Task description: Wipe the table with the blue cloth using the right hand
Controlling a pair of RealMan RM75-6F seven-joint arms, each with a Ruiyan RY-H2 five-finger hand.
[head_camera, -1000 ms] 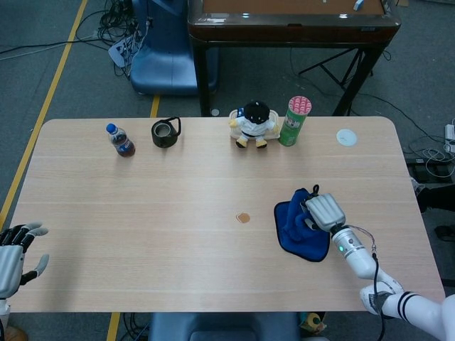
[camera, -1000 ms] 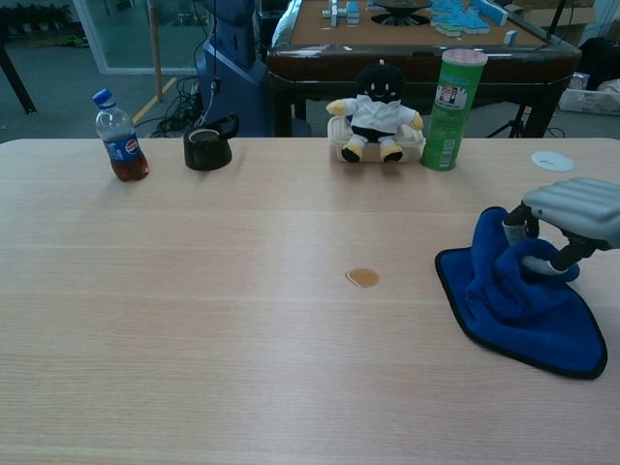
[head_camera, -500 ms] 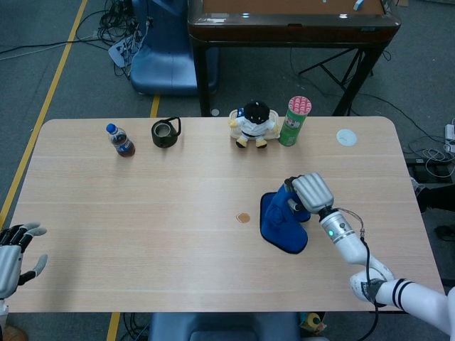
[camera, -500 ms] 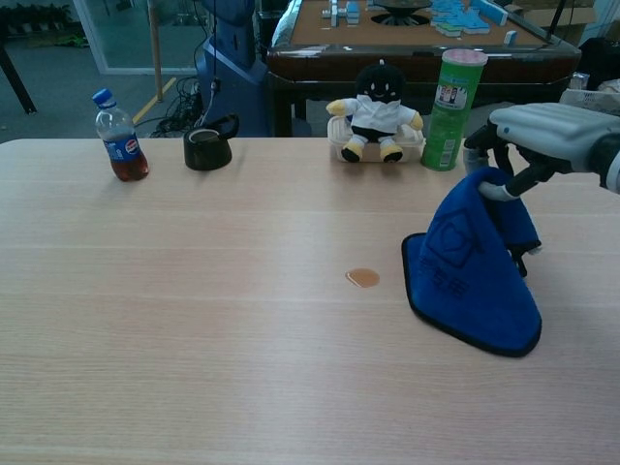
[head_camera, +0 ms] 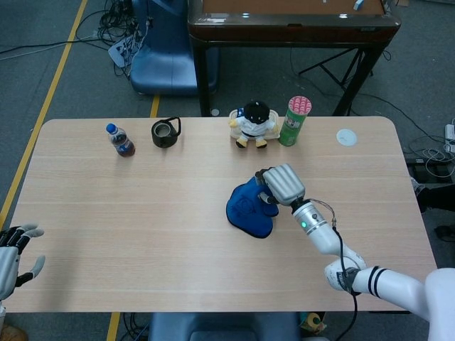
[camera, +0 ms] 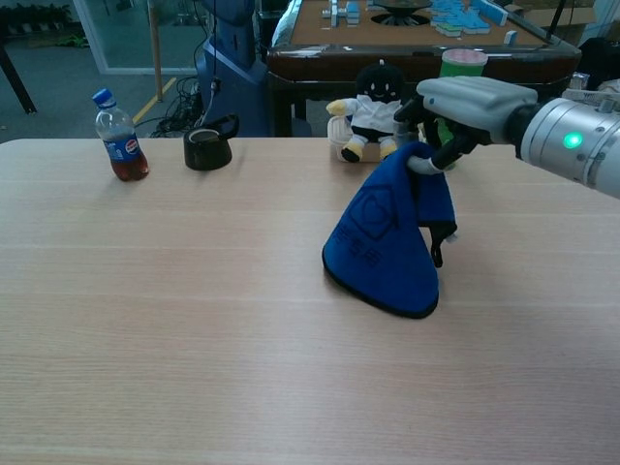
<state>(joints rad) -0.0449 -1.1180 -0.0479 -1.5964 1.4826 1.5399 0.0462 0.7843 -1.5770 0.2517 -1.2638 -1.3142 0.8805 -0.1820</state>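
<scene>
Item: blue cloth (head_camera: 249,207), pinched at its top corner by my right hand (head_camera: 281,185), draped down-left from my fingers (camera: 423,164), its hem on the desk (head_camera: 142,213) in front of the plush toy (head_camera: 252,122). Left hand (head_camera: 8,256): open, far off.

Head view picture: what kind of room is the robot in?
Probably a robot test lab or workshop, not a home: tangled cables lie on the grey floor, yellow floor tape marks a line, and a mahjong-style game table stands behind the wooden table.
</scene>
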